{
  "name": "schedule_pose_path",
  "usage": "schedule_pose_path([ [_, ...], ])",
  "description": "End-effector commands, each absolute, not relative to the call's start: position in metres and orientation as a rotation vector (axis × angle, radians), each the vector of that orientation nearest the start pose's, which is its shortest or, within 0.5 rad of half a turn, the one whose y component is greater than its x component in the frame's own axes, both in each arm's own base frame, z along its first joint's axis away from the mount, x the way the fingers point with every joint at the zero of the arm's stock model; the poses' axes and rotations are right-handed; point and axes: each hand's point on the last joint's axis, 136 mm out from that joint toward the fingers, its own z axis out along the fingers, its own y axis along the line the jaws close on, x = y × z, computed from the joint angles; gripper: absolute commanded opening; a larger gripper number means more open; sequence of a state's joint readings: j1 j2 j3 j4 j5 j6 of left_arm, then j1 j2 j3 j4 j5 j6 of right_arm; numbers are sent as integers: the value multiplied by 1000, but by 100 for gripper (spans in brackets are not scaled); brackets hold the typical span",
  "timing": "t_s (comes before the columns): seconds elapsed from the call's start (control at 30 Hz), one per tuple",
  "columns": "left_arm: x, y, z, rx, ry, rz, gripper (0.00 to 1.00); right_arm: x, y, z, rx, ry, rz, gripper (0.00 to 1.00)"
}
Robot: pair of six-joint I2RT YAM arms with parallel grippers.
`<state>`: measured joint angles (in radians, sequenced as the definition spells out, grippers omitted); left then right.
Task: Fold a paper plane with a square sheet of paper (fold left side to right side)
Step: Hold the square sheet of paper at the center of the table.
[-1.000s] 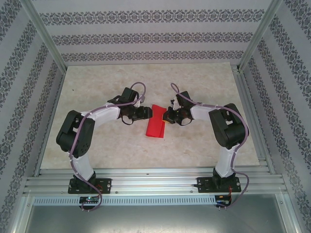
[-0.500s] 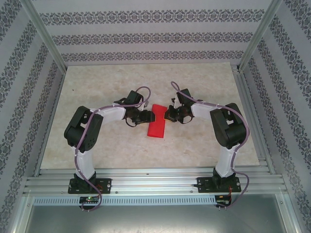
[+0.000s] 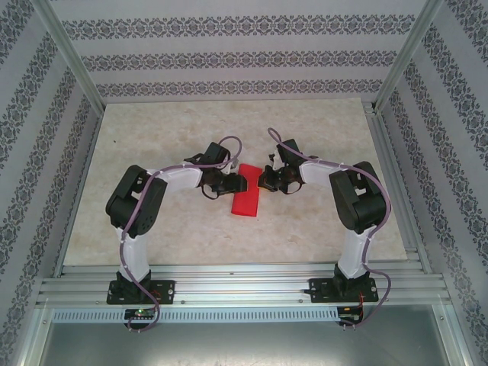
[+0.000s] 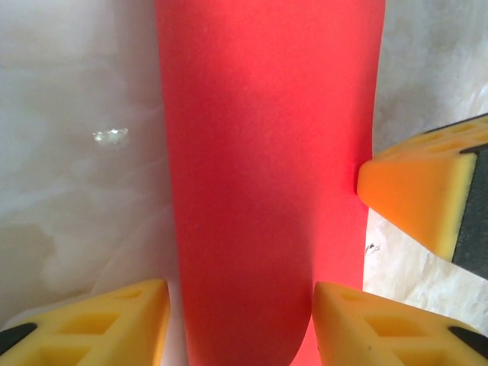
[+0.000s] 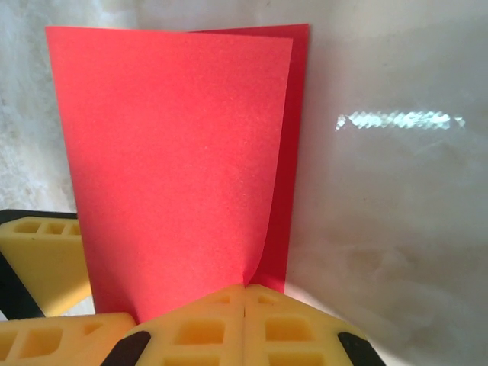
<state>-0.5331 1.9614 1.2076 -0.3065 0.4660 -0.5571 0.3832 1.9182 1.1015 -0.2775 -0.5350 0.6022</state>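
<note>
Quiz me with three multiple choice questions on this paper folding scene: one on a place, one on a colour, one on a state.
1. Where is the folded sheet of bright red paper? A: on the marbled table between the left end effector and the right end effector. B: at the table's far corner. C: raised above both arms.
2. What colour are the foam pads? A: blue. B: yellow. C: green.
3. How are the right end effector's fingers? A: wide apart. B: shut together. C: half open.
Answers: 1 A, top view shows it there. 2 B, wrist views show yellow. 3 B, they meet without a gap.
</note>
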Motion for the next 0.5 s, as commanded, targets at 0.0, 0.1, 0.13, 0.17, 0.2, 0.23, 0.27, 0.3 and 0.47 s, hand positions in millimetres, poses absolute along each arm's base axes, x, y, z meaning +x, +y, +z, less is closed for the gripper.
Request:
schedule_pose_path([
  [0.0,353,-307,37,171,2782,-955,52,370,235,24,117,2798,963,0],
  [0.1,351,-307,34,181,2794,-933,50,371,235,22,120,2800,962,0],
  [0.13,351,-307,34,182,2795,-926,50,371,235,22,121,2802,961,0],
  [0.17,350,-307,33,183,2799,-918,50,371,235,22,118,2801,958,0],
  [0.2,350,-306,32,184,2801,-911,50,371,234,22,119,2801,957,0],
  [0.23,350,-305,32,186,2803,-903,49,371,234,21,120,2805,954,0],
  [0.27,350,-304,30,186,2807,-895,49,372,233,20,121,2806,948,0],
  [0.3,350,-304,30,185,2810,-892,49,372,233,20,122,2806,946,0],
  [0.47,348,-302,24,188,2824,-872,47,372,233,18,127,2811,946,0],
])
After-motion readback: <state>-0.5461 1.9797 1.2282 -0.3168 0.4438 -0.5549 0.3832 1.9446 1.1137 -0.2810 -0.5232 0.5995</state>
